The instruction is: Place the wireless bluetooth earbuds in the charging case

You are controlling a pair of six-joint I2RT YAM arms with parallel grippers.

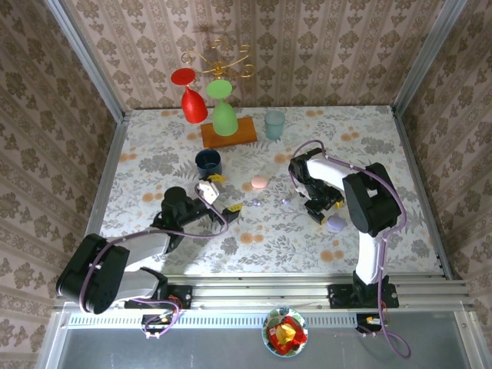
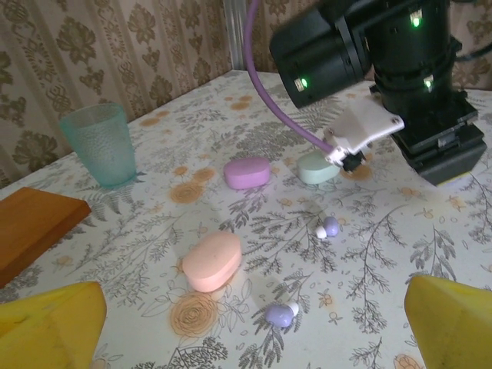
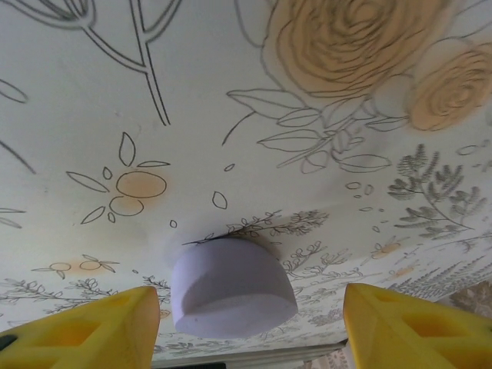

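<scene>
Table cover [image 2: 430,223]: is reading as a smooth printed sheet, giving off a soft sheen.
Earbuds [image 2: 328,227]: are showing glossy lilac and white plastic with bright highlights.
Pink case [image 2: 212,260]: is looking like smooth plastic, satin at most.
Mint case [image 2: 318,168]: is looking smooth and dull.
Lilac case [image 3: 231,286]: is appearing matt and smooth, lower centre of the right wrist view.
Tumbler [image 2: 100,144]: is showing a translucent teal, pebbled wall; glass or plastic undetermined.
Board [image 2: 31,224]: is showing orange-brown wood, smooth, low sheen.
Left gripper [image 2: 254,330] fingers [image 2: 54,327]: are looking matt yellow, faintly grainy.
Right gripper [image 3: 250,296] fingers [image 3: 84,330]: are looking matt yellow too.
Right arm housing [image 2: 361,46]: is showing semi-gloss black plastic.
Cable [image 2: 261,84]: is showing a glossy purple sheath.
</scene>
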